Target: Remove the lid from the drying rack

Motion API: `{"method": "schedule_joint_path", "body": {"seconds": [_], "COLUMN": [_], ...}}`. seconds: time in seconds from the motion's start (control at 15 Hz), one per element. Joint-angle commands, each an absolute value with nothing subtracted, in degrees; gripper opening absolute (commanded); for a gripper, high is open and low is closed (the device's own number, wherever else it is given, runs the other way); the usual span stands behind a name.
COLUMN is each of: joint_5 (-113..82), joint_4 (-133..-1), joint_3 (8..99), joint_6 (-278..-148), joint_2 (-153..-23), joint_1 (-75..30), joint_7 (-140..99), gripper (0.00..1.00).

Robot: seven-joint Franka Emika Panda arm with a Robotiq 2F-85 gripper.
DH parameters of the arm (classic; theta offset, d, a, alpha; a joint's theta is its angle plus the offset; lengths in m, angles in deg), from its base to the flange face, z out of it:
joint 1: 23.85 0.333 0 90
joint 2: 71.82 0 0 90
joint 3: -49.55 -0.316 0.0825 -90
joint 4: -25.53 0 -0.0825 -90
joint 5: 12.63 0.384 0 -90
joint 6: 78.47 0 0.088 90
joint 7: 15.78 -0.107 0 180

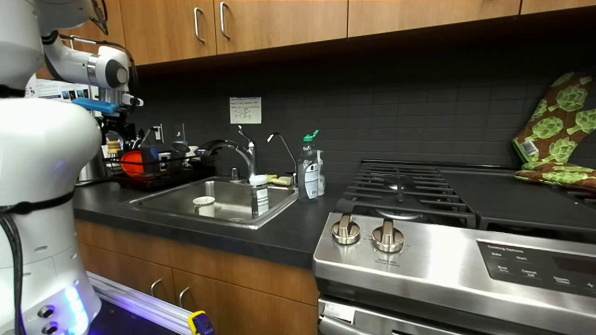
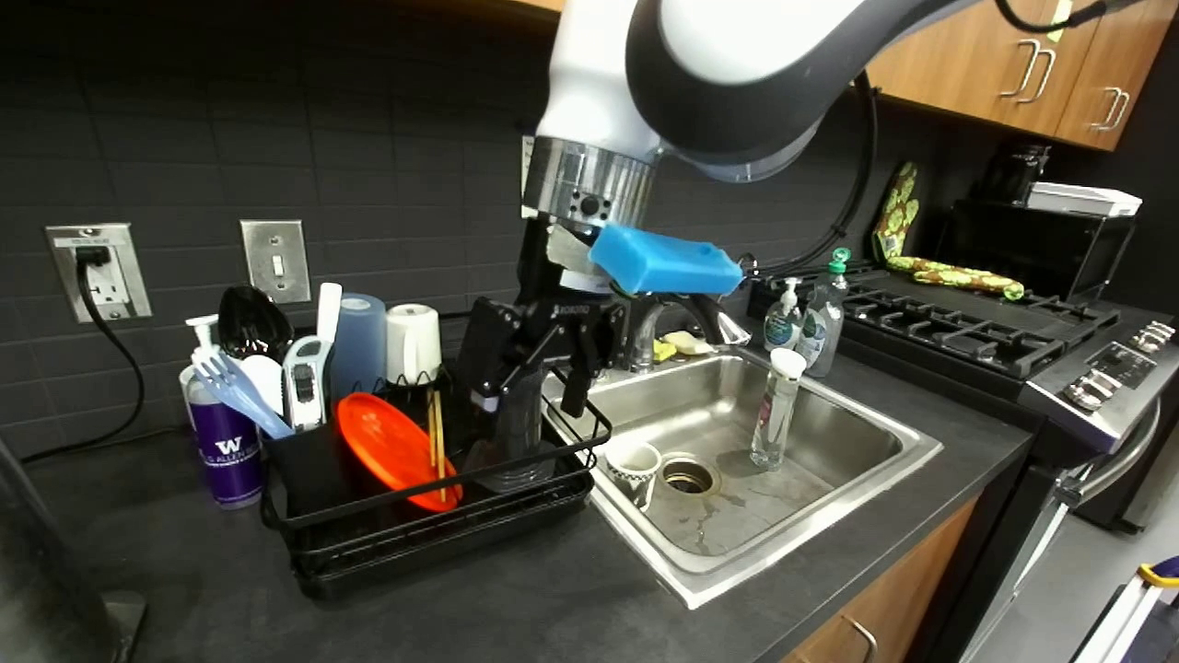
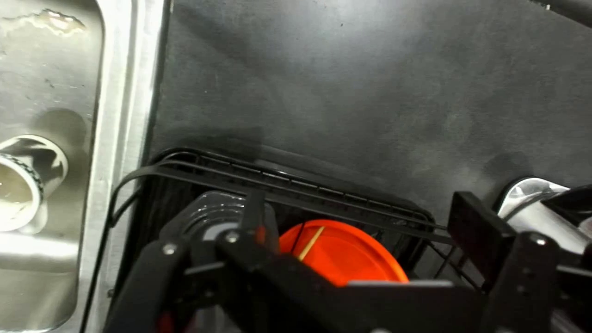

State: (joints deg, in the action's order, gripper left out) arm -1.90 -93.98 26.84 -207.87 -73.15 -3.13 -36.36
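The orange-red lid (image 2: pixel 387 447) stands tilted in the black wire drying rack (image 2: pixel 442 545), beside wooden chopsticks. The lid (image 1: pixel 132 164) and the rack (image 1: pixel 156 179) also show in an exterior view at the left. My gripper (image 2: pixel 530 382) is open and empty above the rack, toward the sink side of the lid. It also shows in an exterior view (image 1: pixel 120 128). In the wrist view the lid (image 3: pixel 347 252) appears between the spread fingers of the gripper (image 3: pixel 358 210), farther down. The gripper body hides the lid's lower part there. The rack's rail (image 3: pixel 296 200) runs past the lid.
A clear plastic container (image 3: pixel 217 208) sits in the rack near the lid. A white mug (image 2: pixel 413 343), blue cup (image 2: pixel 357 343) and utensils stand behind. The sink (image 2: pixel 884 456) holds a cup (image 2: pixel 634 468) and a bottle (image 2: pixel 776 410). The faucet (image 1: pixel 249 153) rises behind the sink.
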Motion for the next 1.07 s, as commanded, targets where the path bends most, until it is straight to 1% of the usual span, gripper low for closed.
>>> {"method": "schedule_joint_path", "body": {"seconds": [0.0, 0.47, 1.0], "joint_5": [0.4, -3.3, -18.3], "joint_4": [-90.1, -86.8, -85.6], "joint_3": [26.5, 25.7, 26.9], "joint_6": [-206.8, -209.8, -217.9], "joint_2": [-76.4, -81.0, -84.7], "joint_1": [-1.7, 1.9, 7.4], "joint_7": [-35.6, -37.3, -42.7], "gripper": [1.0, 1.0, 1.0]}}
